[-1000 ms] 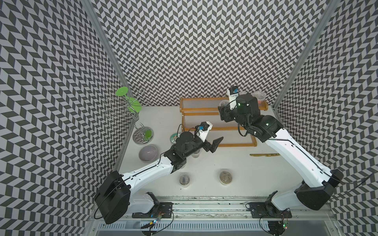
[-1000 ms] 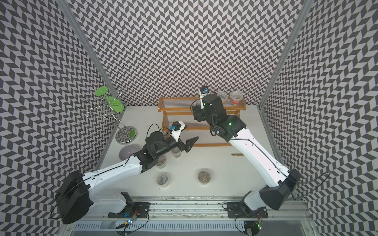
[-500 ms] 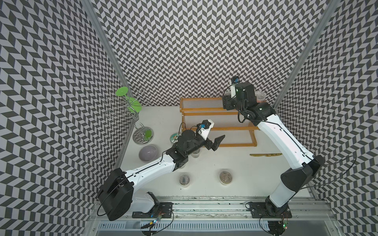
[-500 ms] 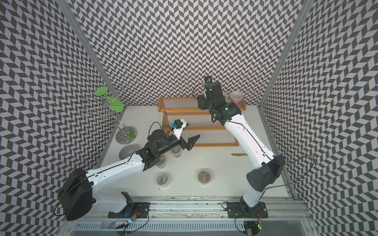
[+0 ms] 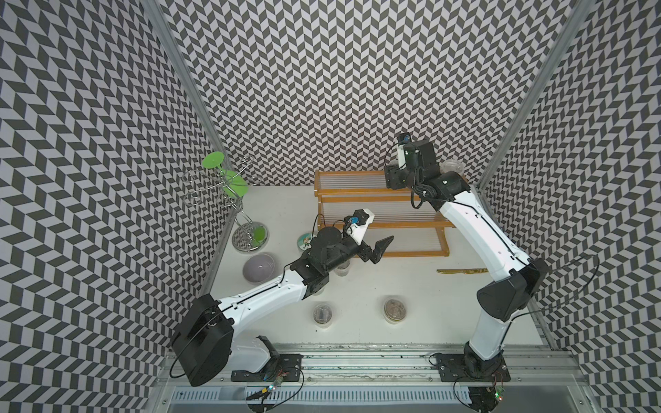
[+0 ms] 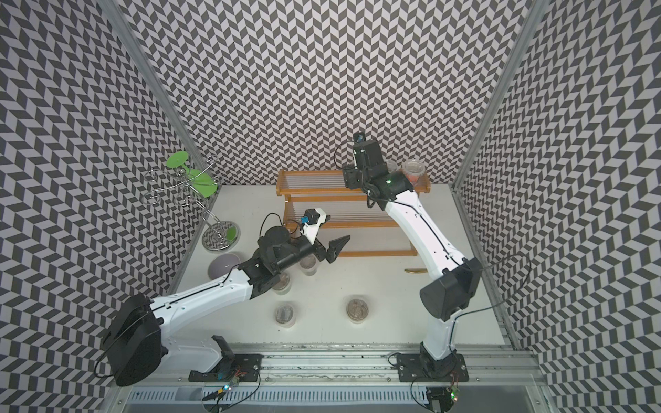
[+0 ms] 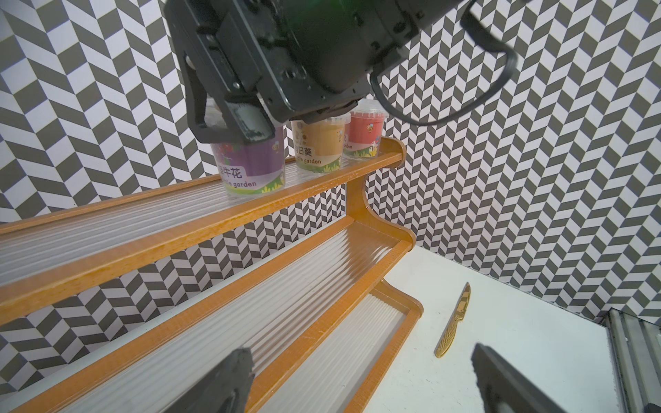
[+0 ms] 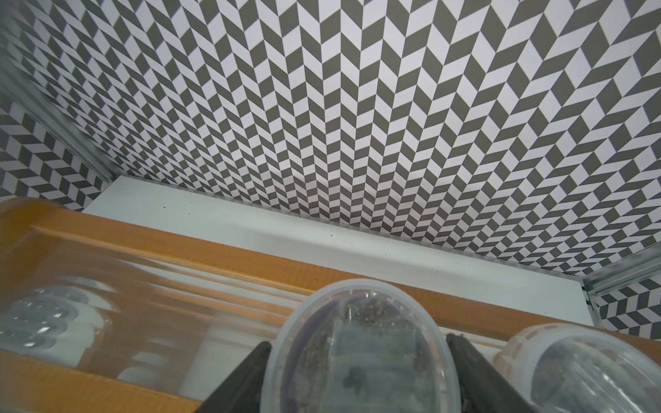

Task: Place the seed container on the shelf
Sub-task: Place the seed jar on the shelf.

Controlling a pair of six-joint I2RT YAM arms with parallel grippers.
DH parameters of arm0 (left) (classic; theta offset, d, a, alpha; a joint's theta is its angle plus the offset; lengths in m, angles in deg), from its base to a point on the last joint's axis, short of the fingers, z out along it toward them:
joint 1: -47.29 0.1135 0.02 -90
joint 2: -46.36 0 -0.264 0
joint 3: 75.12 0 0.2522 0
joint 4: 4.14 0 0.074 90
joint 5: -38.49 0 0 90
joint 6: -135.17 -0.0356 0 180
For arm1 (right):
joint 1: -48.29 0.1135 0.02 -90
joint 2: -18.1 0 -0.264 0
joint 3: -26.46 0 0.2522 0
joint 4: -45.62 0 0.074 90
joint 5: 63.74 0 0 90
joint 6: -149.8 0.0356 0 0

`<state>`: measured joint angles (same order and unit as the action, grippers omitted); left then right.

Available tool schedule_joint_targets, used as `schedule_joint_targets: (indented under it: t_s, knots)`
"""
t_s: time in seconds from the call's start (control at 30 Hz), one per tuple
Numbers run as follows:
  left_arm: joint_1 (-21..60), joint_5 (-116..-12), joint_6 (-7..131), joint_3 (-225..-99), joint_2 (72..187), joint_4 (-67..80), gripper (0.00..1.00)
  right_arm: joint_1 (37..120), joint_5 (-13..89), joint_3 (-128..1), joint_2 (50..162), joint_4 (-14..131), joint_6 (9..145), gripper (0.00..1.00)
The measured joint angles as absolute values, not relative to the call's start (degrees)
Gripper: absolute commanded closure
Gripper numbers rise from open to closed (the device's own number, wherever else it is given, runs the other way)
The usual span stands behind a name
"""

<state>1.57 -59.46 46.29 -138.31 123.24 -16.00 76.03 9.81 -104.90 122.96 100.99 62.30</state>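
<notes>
Movement on the right: the arm has moved across and slightly down, and the right gripper (image 8: 361, 379), clamped on the purple seed container (image 7: 250, 168), rests it on the shelf (image 7: 214, 221), top tier, beside an orange jar (image 7: 316, 143). Release seems next. Left gripper (image 5: 382, 249) gapes wide, empty.

Black-and-white chevron walls (image 5: 322, 89) close the cell on the left, far and right sides, joined by slanting aluminium corner posts (image 5: 182, 80). A white counter (image 5: 422, 282) lies between them, evenly lit, with a metal rail (image 5: 357, 354) along its near edge.
</notes>
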Motion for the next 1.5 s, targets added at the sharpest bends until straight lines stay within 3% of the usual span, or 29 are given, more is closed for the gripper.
schedule_joint_targets:
  t_s: [1.17, 1.5]
  knots:
    - [1.60, -58.80, 47.56, -138.31, 122.83, -15.28, 0.00, 75.09, 14.29, -108.66, 122.98, 101.38, 62.63, 0.19]
    - [2.08, -57.47, 48.50, -138.16, 120.40, -15.22, 0.00, 75.09, 18.20, -103.24, 114.37, 98.54, 62.56, 0.17]
